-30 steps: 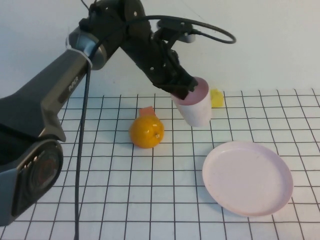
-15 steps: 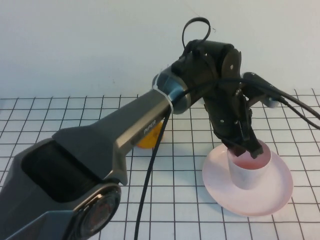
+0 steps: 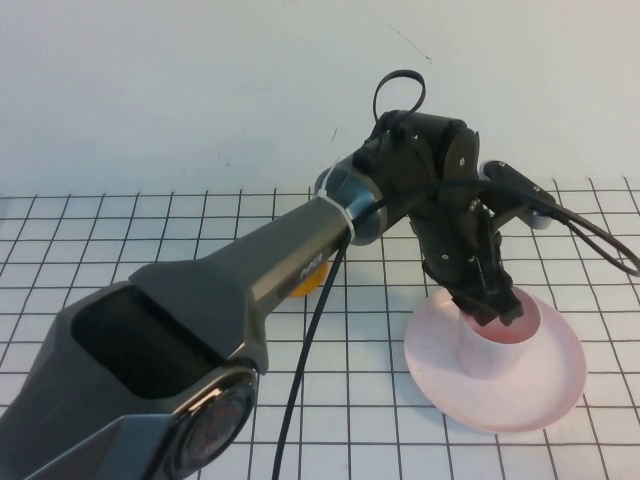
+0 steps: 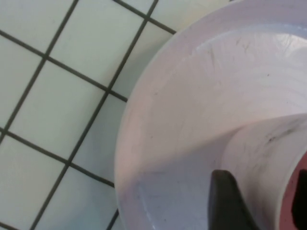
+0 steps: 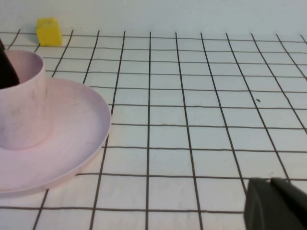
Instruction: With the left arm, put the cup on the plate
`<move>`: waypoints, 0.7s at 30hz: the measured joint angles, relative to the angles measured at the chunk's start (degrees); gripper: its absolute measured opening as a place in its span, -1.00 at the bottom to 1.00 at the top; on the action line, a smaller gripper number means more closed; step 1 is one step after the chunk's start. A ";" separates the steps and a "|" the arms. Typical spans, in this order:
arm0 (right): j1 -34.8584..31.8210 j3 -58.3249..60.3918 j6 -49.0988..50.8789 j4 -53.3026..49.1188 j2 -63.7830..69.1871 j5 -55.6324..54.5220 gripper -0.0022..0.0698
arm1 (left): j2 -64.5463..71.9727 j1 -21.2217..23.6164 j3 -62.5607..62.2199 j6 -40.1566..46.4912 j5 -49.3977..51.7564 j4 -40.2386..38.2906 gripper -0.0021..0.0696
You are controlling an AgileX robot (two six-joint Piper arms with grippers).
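Observation:
The pale pink cup (image 3: 492, 352) stands upright on the pale pink plate (image 3: 548, 385) at the right of the table. My left gripper (image 3: 495, 306) reaches down from above and is opening at the cup's rim, one finger outside the wall and one inside. In the left wrist view the outer finger (image 4: 225, 201) lies against the cup (image 4: 261, 148) over the plate (image 4: 192, 86). My right gripper (image 5: 270, 182) is shut and empty, low over the table, right of the plate (image 5: 72, 139) and cup (image 5: 21, 108). It does not show in the high view.
An orange (image 3: 306, 284) sits left of the plate, mostly hidden behind the left arm. A small yellow block (image 5: 49, 31) lies at the back beyond the plate. The table is a white surface with a black grid.
The left arm carried the cup from the air near the orange over to the right and lowered it onto the plate. The gripper is now opening to let go of the cup.

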 joint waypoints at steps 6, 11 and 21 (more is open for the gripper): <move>0.00 0.00 0.00 0.00 0.00 0.00 -0.95 | -1.62 0.22 0.12 0.39 2.42 1.79 0.24; 0.00 0.00 0.00 0.00 0.00 0.00 -0.95 | -9.54 1.51 0.12 -0.09 2.89 7.07 0.01; 0.00 0.00 0.00 0.00 0.00 0.00 -0.95 | -30.23 2.35 0.12 -10.66 3.43 26.92 -0.91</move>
